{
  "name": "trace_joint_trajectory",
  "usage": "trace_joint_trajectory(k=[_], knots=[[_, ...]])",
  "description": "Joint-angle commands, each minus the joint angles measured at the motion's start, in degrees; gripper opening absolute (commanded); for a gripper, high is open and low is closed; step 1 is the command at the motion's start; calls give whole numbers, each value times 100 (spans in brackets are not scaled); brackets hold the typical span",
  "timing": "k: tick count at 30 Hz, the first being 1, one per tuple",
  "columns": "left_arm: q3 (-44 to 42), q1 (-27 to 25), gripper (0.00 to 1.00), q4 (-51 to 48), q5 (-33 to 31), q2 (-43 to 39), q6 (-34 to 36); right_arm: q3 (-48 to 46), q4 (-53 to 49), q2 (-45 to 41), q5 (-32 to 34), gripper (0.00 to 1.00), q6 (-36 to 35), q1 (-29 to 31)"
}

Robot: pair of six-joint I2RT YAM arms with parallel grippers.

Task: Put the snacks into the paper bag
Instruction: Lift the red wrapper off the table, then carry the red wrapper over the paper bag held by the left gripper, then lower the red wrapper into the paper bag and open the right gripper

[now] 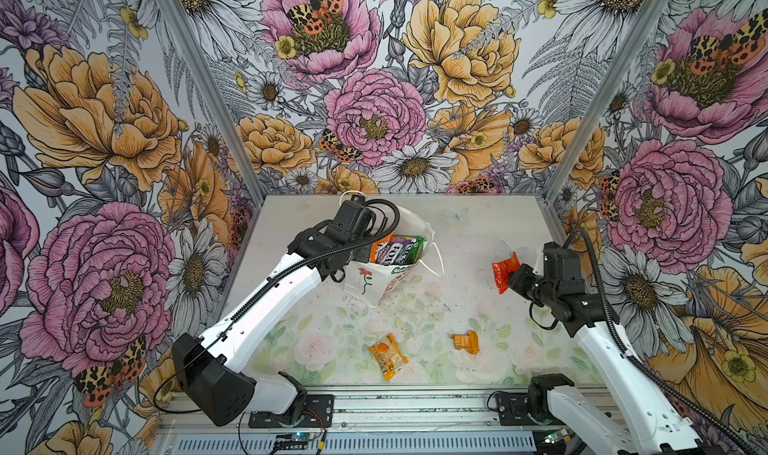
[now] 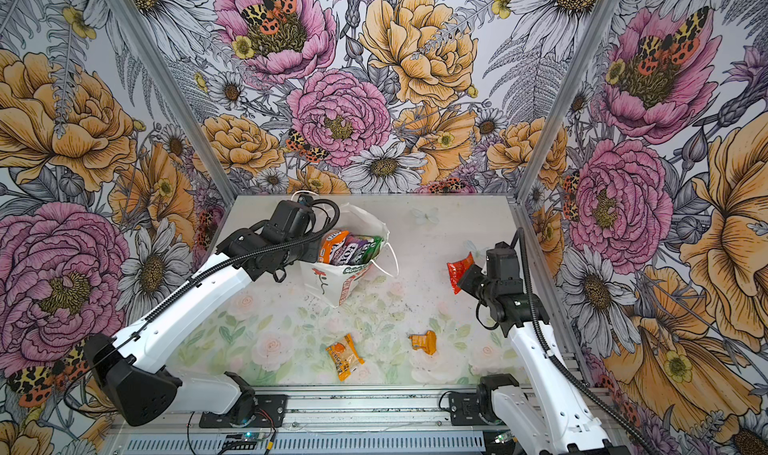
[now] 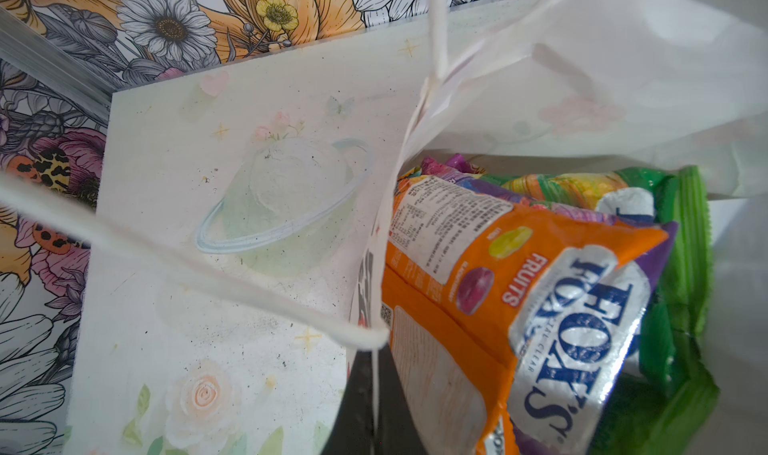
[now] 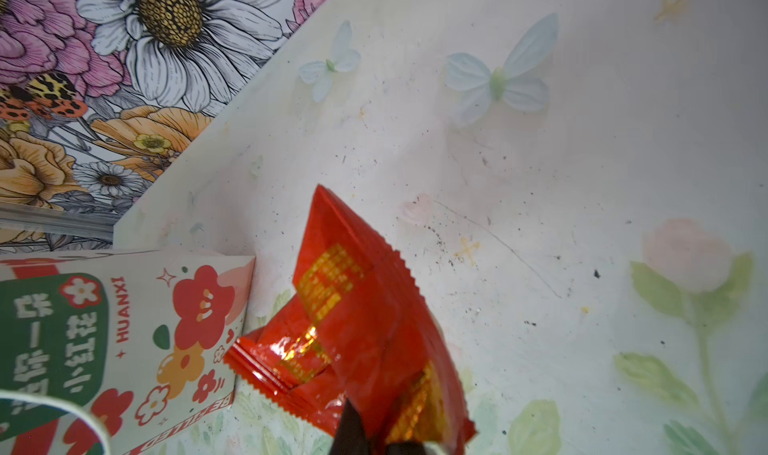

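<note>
The right hand [image 1: 514,281] clamps a red sachet [image 1: 503,272] off the table [image 1: 457,232]; the left hand [image 3: 370,419] pinches the paper bag [image 1: 376,284] rim.

A pale table [image 1: 457,232] printed with roses, butterflies [image 4: 496,83] and a ringed planet [image 3: 282,199], dotted with dark specks [image 4: 434,230], stands between walls [image 1: 374,112] of pink and orange flower wallpaper, aluminium posts [image 1: 203,78] at the corners, a metal rail [image 1: 415,409] along the front

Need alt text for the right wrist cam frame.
The right gripper is shut on a crinkled red sachet with gold print, held above the pale floral table. The paper bag, white with red flowers, is nearby.
</note>
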Motion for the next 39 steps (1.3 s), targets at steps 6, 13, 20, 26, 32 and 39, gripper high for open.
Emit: trace_joint_trajectory(k=[6, 13, 20, 26, 32, 39], knots=[[11, -40, 0, 316, 21, -228, 60, 1173, -122, 199, 262, 0, 78, 514], [7, -42, 0, 320, 22, -251, 49, 2380, -114, 966, 901, 0, -106, 1676], [5, -49, 0, 320, 25, -181, 52, 3308, -115, 1870, 1655, 0, -519, 2864], [3, -77, 0, 319, 2, -218, 62, 4060, -149, 2773, 1790, 0, -865, 3511], [11, -77, 0, 323, 21, -243, 66, 4642, -258, 3489, 2006, 0, -1115, 3940], [7, -84, 0, 316, 21, -250, 65, 4934, -314, 4022, 2249, 0, -1345, 3982]])
